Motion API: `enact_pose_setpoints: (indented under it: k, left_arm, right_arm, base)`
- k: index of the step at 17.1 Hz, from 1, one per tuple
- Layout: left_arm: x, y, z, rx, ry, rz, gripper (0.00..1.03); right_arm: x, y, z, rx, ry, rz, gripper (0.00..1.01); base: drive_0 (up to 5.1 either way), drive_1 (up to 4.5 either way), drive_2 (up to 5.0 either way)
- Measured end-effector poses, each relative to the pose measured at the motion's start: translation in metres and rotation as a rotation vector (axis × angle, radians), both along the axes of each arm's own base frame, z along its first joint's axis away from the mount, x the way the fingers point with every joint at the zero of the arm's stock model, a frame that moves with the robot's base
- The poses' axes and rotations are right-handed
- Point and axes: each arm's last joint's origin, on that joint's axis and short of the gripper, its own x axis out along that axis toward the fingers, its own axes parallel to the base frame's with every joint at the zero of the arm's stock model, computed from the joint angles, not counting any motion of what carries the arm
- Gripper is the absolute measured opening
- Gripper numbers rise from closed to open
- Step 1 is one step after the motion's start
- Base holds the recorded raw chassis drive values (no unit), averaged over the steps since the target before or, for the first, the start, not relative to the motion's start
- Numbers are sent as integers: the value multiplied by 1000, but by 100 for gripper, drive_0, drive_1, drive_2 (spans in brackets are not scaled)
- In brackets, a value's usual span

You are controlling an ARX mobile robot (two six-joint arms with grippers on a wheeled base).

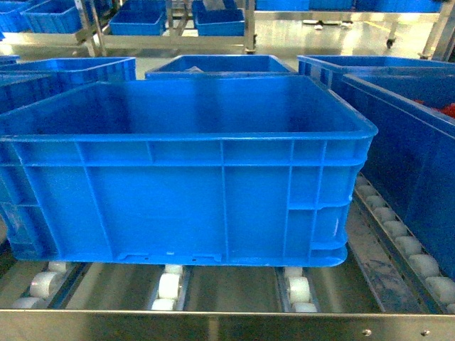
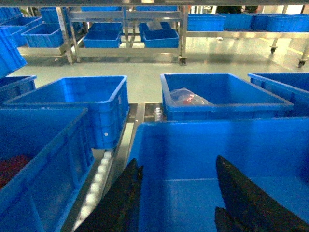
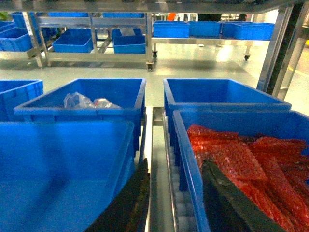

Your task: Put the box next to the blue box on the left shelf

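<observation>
Currently, the left gripper [image 2: 176,193] has its dark fingers spread, both clear of the box, in front of it. The box is bright blue, open-topped, thick-rimmed and ribbed, with a smooth bare floor; it sits on the left shelf's [image 1: 227,325] white rollers [image 1: 169,285], behind the steel rail. The right gripper [image 3: 176,203] is spread, clear of the box and the neighbouring crate [image 3: 186,159] of red packets [image 3: 231,154].

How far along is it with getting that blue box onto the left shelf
Done, it seems: the box sits on the left shelf's white rollers, beside another blue crate. In hand: both wrist views show open dark fingers clear of its side walls. Left: nothing, the arms are already clear.
</observation>
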Motion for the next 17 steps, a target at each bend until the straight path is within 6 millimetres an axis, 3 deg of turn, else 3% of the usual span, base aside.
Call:
enact_pose_setpoints:
  k: [3,4,9,14,17]
  left_arm:
    - [-40,1,-27,1,26,5,6]
    - [-48,1,-32,2,24,4,2]
    - [-94,0,-53,2,29,1,2]
    - [-123,0,-64,2,29,2,2]
    - [-135,0,-74,2,20,1,2]
  right_arm:
    - [-41,-25,-33,-31,55,30,1]
    - [-50,-33,-36,-30,47,21,2]
    - [-96,-57,-55,-30,48,19,1]
    - [-124,-76,-64,-28,47,9,1]
    - [-135,-74,-78,-28,75,27,1]
  base:
    - [0,0,0]
    - [0,0,0]
    - [0,0,0]
    - [0,0,0]
    - [0,0,0]
